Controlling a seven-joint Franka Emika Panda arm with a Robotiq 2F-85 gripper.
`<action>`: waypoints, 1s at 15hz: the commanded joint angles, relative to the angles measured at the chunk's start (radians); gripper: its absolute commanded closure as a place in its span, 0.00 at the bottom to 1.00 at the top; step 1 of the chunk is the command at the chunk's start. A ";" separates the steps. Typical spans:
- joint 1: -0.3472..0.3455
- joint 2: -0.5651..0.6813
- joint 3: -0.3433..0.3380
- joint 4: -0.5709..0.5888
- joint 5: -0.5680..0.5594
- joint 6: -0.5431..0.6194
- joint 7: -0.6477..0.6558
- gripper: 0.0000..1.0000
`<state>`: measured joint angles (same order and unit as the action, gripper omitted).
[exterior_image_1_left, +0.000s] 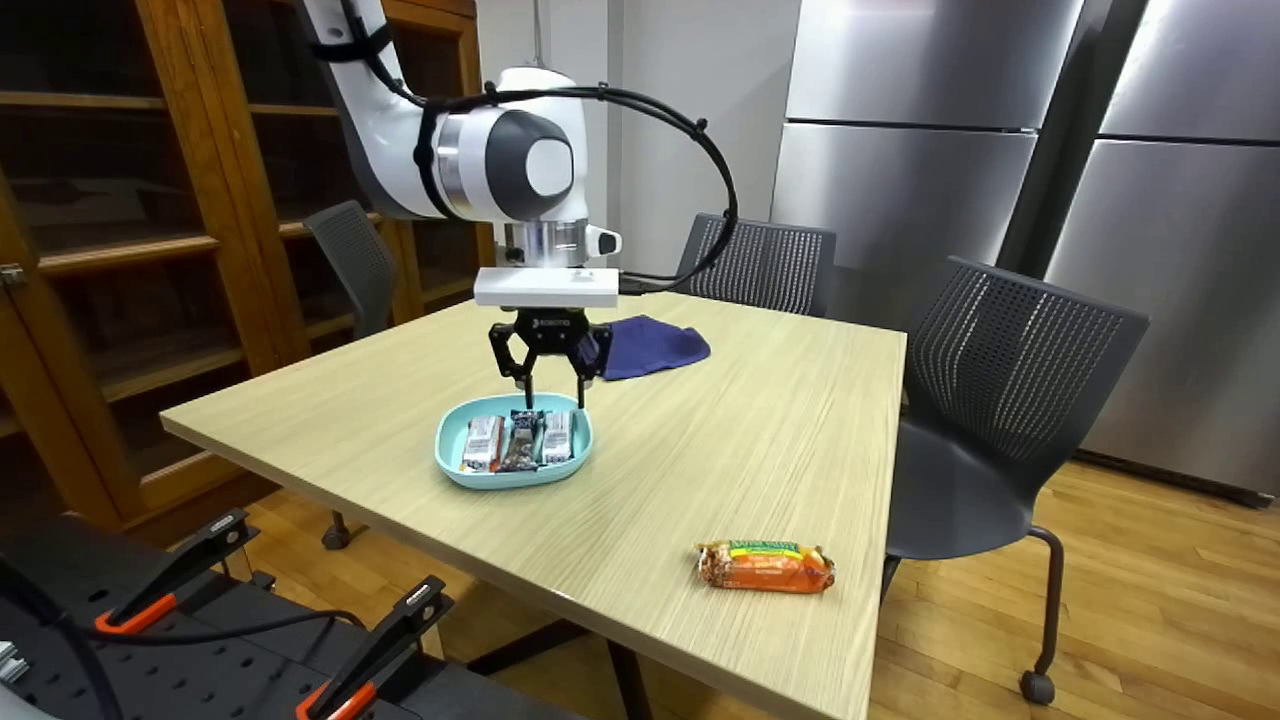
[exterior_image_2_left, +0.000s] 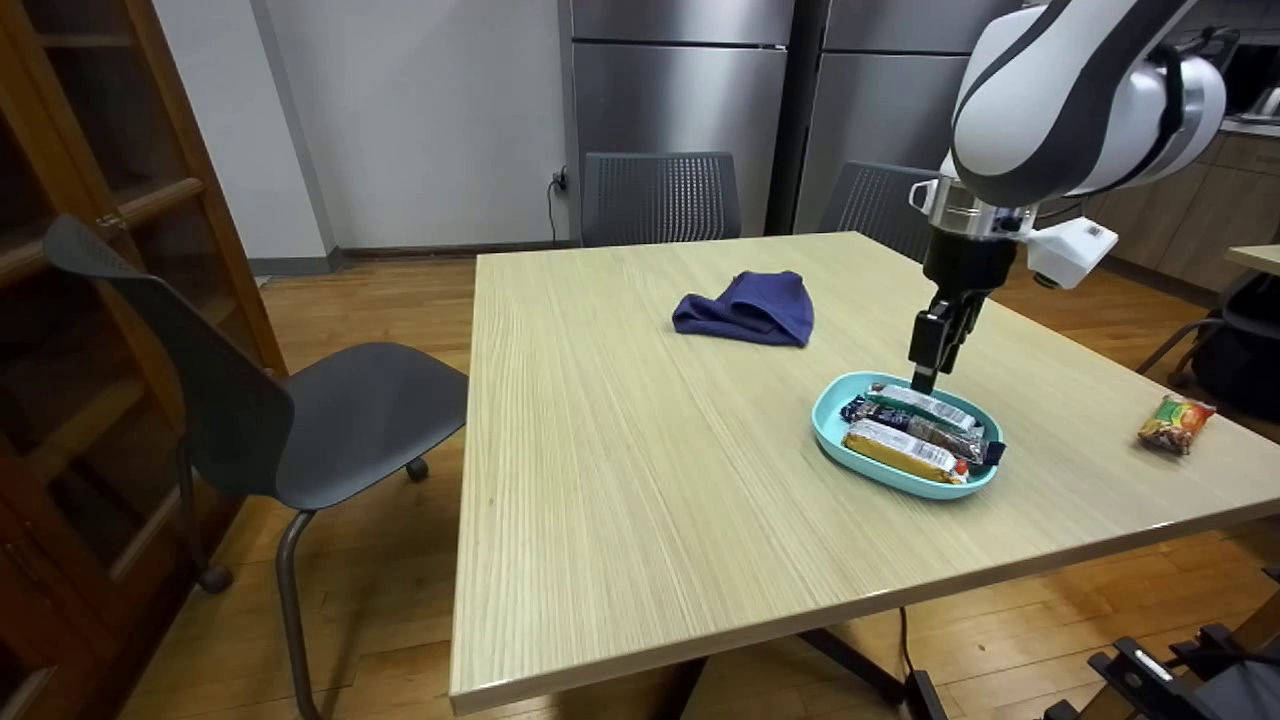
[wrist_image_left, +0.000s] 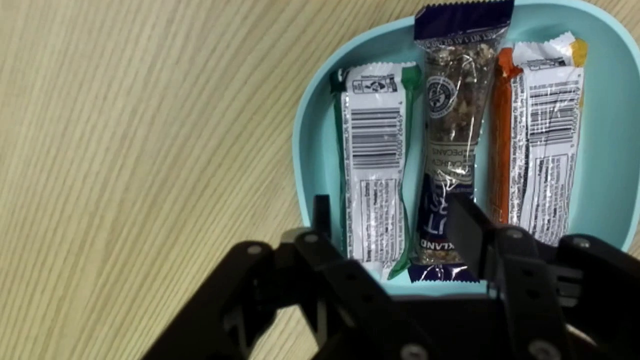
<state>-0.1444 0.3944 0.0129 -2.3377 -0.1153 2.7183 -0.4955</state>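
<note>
Gripper (exterior_image_1_left: 555, 406) hangs over turquoise tray (wrist_image_left: 607, 170), jaws parted, nothing held, green-edged bar (wrist_image_left: 376, 145) below gap; two more bars (wrist_image_left: 452, 117) alongside, presumably laid parallel to fit. Orange packet (exterior_image_1_left: 766, 570) lies apart on table (exterior_image_1_left: 720, 440).

Bright, even light; soft glare on refrigerators (exterior_image_1_left: 910, 200); wrist-view pincer (wrist_image_left: 390, 210) blurred.

In the wrist view, the hand (wrist_image_left: 392, 207) obscures part of the middle bar (wrist_image_left: 455, 115) and the tray (wrist_image_left: 605, 165). In both exterior views, the top edge crops the arm (exterior_image_1_left: 470, 160).
</note>
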 joint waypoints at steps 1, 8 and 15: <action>-0.032 -0.062 0.019 -0.018 0.043 -0.007 0.016 0.06; -0.050 -0.106 -0.028 -0.017 0.149 -0.001 0.148 0.00; -0.031 -0.089 -0.140 0.014 0.151 -0.021 0.429 0.00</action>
<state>-0.1898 0.3155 -0.0841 -2.3328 0.0332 2.7164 -0.1823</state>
